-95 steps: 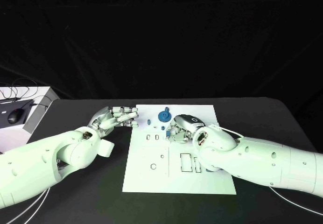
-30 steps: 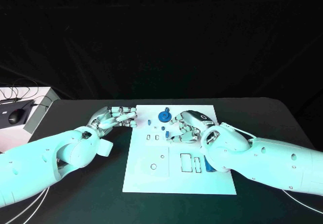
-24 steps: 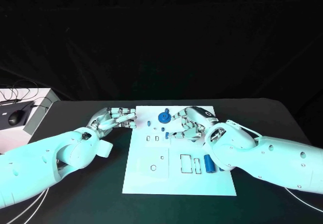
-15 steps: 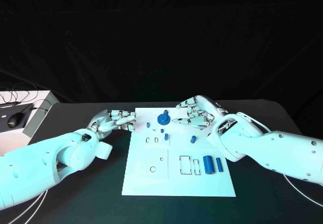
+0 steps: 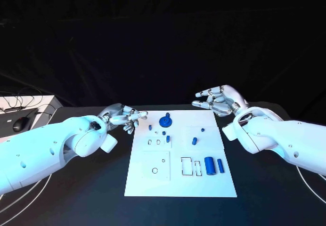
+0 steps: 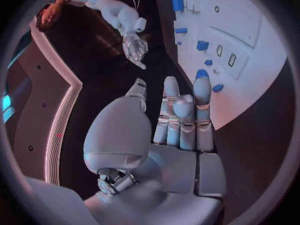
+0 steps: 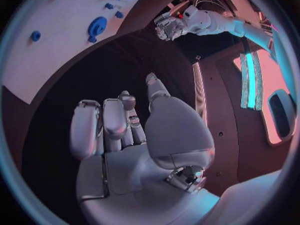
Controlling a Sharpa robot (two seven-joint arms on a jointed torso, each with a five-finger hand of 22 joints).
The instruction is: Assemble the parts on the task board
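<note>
White task board (image 5: 178,183) lies mid-table, blue parts on it: gear (image 5: 166,121) near far edge, two cylinders (image 5: 215,165) loose near right edge, small peg (image 5: 194,140) between. My right hand (image 5: 218,100) has lifted off board since half a second ago, now raised beyond far right corner, fingers apart, grasping nothing. My left hand (image 5: 124,117) hovers at board's left edge, fingers loosely spread, empty. Judgement: one placement finished; cylinders not yet seated.

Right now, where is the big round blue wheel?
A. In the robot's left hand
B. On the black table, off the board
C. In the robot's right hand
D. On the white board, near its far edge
D: the blue wheel sits on the white board near its far edge, and neither robot hand touches it.
</note>
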